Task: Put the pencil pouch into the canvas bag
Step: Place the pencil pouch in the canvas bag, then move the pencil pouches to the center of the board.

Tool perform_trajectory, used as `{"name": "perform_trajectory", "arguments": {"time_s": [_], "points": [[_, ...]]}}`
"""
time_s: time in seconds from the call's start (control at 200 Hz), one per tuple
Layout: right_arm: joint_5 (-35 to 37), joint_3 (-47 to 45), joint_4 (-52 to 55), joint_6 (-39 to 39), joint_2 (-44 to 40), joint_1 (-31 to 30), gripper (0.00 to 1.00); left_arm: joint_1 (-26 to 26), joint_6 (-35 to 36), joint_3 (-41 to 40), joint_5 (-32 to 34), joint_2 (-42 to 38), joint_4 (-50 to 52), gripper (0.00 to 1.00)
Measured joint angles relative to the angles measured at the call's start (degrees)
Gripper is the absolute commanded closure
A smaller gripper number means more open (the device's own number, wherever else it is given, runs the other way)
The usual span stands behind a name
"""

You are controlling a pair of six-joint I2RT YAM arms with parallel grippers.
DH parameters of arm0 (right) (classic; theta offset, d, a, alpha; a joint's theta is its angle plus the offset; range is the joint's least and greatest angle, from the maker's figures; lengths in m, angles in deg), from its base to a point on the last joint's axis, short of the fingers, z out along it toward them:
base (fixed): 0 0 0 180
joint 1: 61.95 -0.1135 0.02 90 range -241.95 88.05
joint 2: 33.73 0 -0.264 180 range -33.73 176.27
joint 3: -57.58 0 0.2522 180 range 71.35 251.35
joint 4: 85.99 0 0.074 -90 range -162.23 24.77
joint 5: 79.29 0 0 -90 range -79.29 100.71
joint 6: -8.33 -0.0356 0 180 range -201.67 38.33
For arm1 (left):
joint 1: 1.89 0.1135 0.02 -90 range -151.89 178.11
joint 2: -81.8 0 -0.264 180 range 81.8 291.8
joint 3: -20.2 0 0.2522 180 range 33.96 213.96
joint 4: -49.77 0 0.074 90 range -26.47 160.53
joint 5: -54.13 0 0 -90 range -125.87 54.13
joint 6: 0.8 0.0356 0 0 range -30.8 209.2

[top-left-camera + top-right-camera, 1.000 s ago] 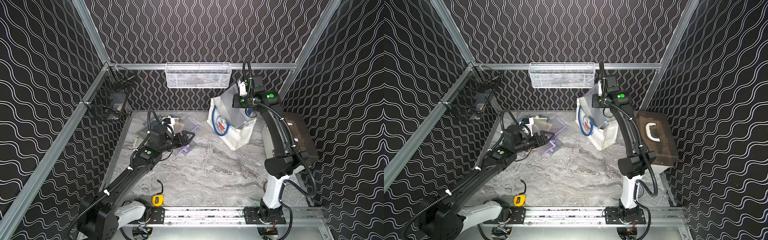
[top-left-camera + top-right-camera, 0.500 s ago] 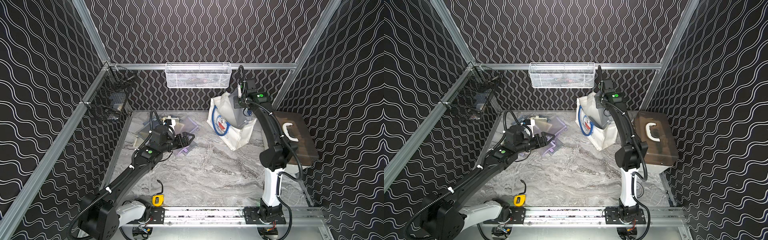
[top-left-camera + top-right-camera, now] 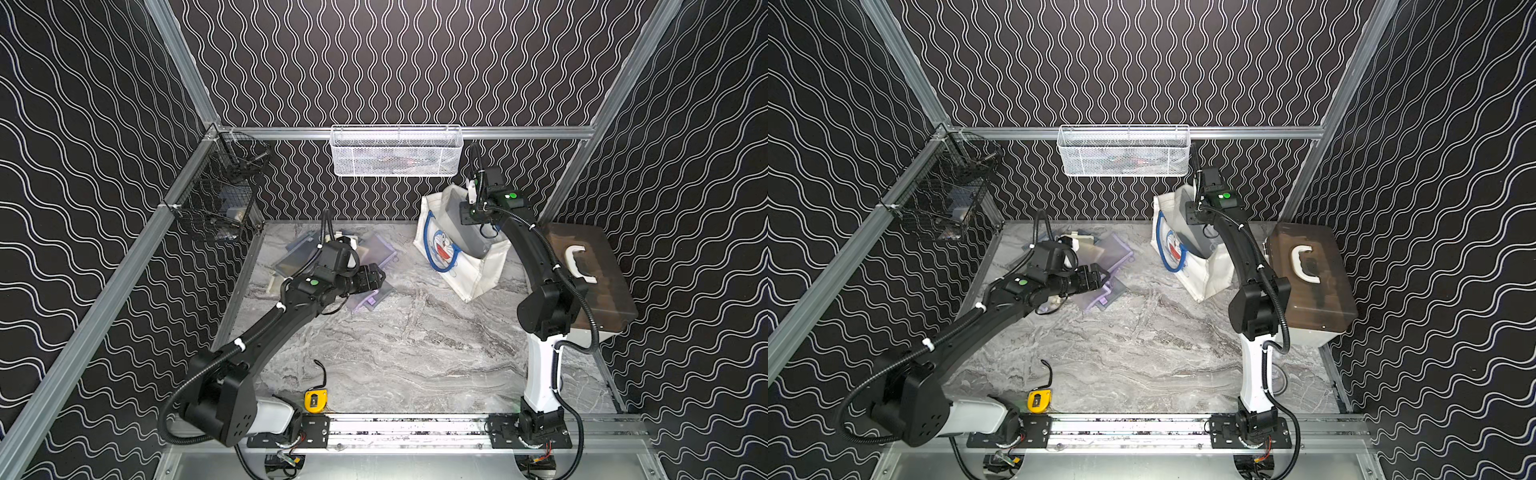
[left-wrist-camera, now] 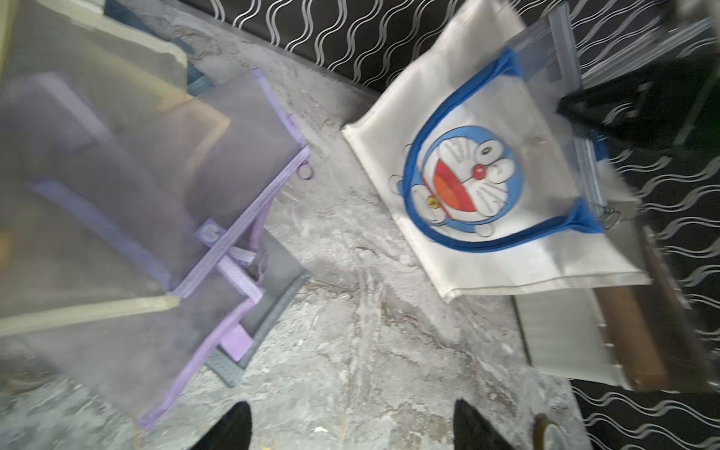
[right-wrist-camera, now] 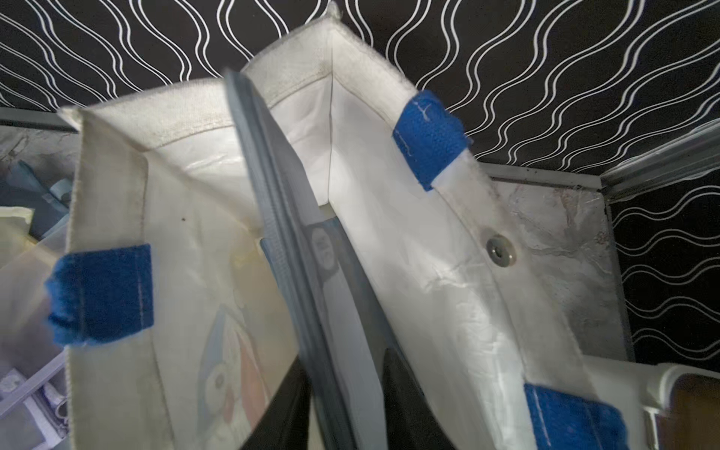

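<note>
Black wire basket (image 3: 216, 203): hung on the left wall rail; contents too dim to name.
Tape measure (image 3: 316, 401): yellow, at the front edge of the marble surface (image 3: 415, 353).
Mesh pouch pile (image 4: 163, 187): purple-, cream- and grey-trimmed pouches, overlapping flat at the back left.
Left fingers (image 4: 235, 426): spread wide and empty, over the near edge of the pile, pointed toward the bag.
White wire-mesh basket (image 3: 397, 151): on the back rail, above the surface.
Canvas bag (image 3: 465, 270): back right, mouth open, leaning, cartoon cat face turned toward the left arm.
Pencil pouch (image 5: 343, 319): grey-blue mesh, on edge and tilted inside the bag's mouth, zipper edge rising past the rim.
Right fingers (image 5: 401, 393): down in the bag, one on each side of the pouch; gripping or just let go, cannot tell.
Brown translucent case (image 3: 598, 286): white handle (image 3: 577, 266) on top, just right of the bag.
</note>
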Motion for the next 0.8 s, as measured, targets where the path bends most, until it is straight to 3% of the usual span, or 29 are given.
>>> {"name": "perform_trajectory", "arguments": {"time_s": [0.145,0.375,0.621,0.801], "points": [[-0.76,2.19,1.11,-1.07,-0.17,0.0,0.26,2.69,1.46,4.79,3.91,7.63,2.05,0.16],[-2.36,3.13,3.41,-3.32,-3.93,-1.18,0.09,7.39,5.2,19.19,8.79,21.29,4.22,0.16],[-6.45,-7.98,3.65,-5.4,-14.45,-9.01,0.04,14.84,8.61,32.98,15.5,37.59,6.64,0.17],[-9.44,-15.74,3.13,-6.82,-20.63,-11.39,0.04,15.56,10.56,39.69,16.81,46.86,8.79,0.19]]}}
